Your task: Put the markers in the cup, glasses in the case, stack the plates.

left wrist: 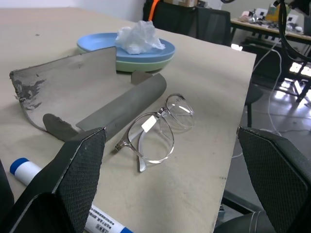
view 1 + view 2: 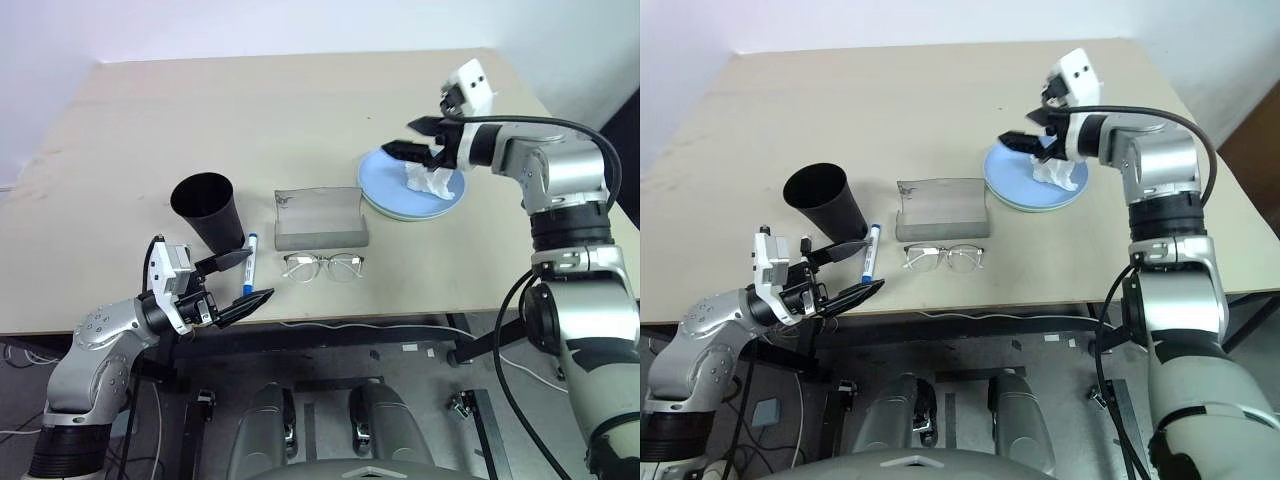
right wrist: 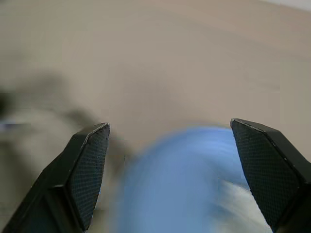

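Observation:
The black cup [image 2: 206, 210] stands at the front left of the table. A white marker [image 2: 250, 262] with a blue cap lies just right of it. My left gripper [image 2: 260, 274] is open at the table's front edge, its fingers pointing at the marker [image 1: 29, 172] and holding nothing. The grey case [image 2: 320, 218] lies open, and the glasses [image 2: 323, 266] rest in front of it. A light blue plate [image 2: 385, 180] sits on a green one [image 1: 146, 62], with a crumpled tissue [image 2: 430, 180] on top. My right gripper [image 2: 398, 138] hovers open above the plates' left rim.
The far half of the beige table [image 2: 250, 110] is bare. Cables hang below the table's front edge [image 2: 400, 325]. In the left wrist view, chairs and a desk stand beyond the table's right side.

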You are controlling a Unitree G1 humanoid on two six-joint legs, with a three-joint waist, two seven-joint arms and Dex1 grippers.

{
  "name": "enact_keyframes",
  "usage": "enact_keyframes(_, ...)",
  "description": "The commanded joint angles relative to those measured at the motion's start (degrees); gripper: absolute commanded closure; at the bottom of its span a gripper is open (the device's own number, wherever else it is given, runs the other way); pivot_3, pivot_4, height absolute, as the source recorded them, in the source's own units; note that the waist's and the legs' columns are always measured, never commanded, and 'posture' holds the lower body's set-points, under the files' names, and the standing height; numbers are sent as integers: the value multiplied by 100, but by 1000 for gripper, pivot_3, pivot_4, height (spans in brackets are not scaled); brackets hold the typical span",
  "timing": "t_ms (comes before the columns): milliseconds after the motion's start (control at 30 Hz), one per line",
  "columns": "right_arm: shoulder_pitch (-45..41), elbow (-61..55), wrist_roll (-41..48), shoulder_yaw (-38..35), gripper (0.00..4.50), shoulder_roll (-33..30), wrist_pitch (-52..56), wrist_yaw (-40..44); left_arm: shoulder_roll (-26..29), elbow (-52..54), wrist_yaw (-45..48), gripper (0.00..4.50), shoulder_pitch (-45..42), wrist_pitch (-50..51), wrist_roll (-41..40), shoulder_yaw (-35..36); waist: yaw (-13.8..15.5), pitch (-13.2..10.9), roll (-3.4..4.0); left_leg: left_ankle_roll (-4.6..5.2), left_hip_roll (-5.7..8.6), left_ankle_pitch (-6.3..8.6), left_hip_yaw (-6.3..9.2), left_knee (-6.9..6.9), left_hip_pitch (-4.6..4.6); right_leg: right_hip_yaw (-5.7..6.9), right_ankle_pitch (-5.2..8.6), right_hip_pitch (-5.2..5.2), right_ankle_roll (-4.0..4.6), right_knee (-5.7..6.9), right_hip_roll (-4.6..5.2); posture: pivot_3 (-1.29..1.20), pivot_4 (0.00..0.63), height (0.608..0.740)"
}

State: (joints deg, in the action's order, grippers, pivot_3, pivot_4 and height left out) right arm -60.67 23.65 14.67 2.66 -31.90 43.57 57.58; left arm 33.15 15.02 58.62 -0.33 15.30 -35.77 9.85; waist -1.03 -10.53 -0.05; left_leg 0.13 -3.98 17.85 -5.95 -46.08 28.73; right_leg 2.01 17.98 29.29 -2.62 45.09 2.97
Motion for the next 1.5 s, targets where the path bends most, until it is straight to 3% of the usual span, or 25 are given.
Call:
enact_keyframes(33,39,-694,453,254,316,32,602,562,7,265,-58,0,-16,32,-134,63,8,0,1,0,1,0,0,0,0,0,1,0,2,0,2,0,150,670)
enact_keyframes(367,-133,-1306,600,1605,316,-5,922,1827,-27,304,-34,0,172,-39,-51,33,0,0,-1,0,2,0,-1,-2,-5,1,7,-4,15,-2,8,0,150,670)
enact_keyframes(833,-700,-130,8,2813,316,472,876,2507,-119,457,-57,0,429,-102,-15,-55,-1,0,-1,0,4,0,-3,-2,-6,4,8,-6,16,-2,24,0,150,670)
enact_keyframes(1500,-980,918,-796,3244,316,873,311,3123,-132,778,-345,0,460,106,-86,-189,-12,0,-1,0,5,0,-2,-1,-9,5,7,-8,15,-1,23,0,150,670)
